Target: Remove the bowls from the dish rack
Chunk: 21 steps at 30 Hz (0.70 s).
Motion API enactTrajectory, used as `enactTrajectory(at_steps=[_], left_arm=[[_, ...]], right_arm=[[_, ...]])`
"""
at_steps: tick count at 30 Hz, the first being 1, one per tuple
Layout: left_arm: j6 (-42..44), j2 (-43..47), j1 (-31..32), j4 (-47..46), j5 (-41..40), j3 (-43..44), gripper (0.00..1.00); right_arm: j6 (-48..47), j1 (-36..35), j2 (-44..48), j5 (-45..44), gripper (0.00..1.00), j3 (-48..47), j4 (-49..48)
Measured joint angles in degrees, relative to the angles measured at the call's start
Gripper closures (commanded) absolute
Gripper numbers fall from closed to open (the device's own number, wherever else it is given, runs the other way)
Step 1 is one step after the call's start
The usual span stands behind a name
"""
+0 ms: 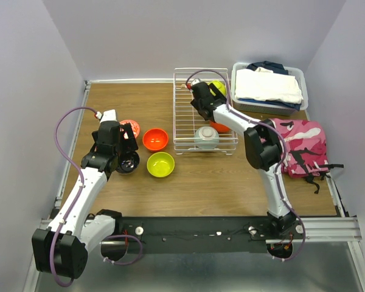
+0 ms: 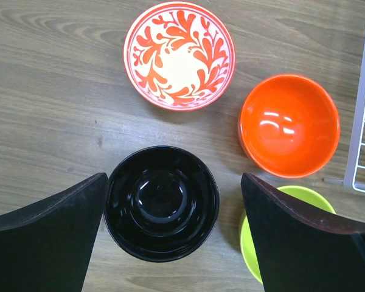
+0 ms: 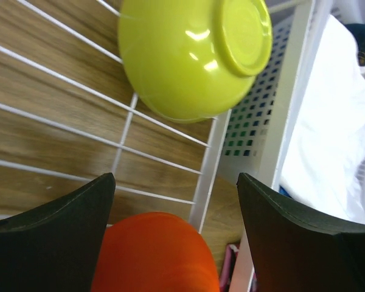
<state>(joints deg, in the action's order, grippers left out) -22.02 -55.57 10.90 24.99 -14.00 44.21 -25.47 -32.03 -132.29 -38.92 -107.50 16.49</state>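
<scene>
A wooden table [image 1: 128,201] is stretching across the scene between pale walls [image 1: 36,73]. At its far right corner a grey plastic bin [image 1: 299,75] is sitting, holding a folded white cloth [image 1: 267,87] with a dark blue garment [image 1: 269,65] lying behind it. Just in front of the bin, a pink camouflage backpack [image 1: 301,143] is lying flat, its black straps [image 1: 315,175] trailing toward the near edge. A black rail [image 1: 201,231] is running along the table's near side.

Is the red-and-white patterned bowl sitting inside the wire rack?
No, the patterned bowl sits on the wooden table, outside the dish rack.
</scene>
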Motion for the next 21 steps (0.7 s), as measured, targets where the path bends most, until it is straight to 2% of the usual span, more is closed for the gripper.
enactTrajectory(at_steps=[5, 13, 21], left_arm=[[0.0, 0.0, 0.0, 0.0, 0.1, 0.0, 0.01], [0.0, 0.0, 0.0, 0.0, 0.5, 0.0, 0.01], [0.0, 0.0, 0.0, 0.0, 1.3, 0.0, 0.01]], right_arm=[[3.4, 0.0, 1.2, 6.6, 0.1, 0.0, 2.4], [10.2, 0.1, 2.5, 12.0, 0.1, -0.2, 5.6], [18.2, 0.2, 11.3, 14.8, 0.1, 2.0, 9.0]])
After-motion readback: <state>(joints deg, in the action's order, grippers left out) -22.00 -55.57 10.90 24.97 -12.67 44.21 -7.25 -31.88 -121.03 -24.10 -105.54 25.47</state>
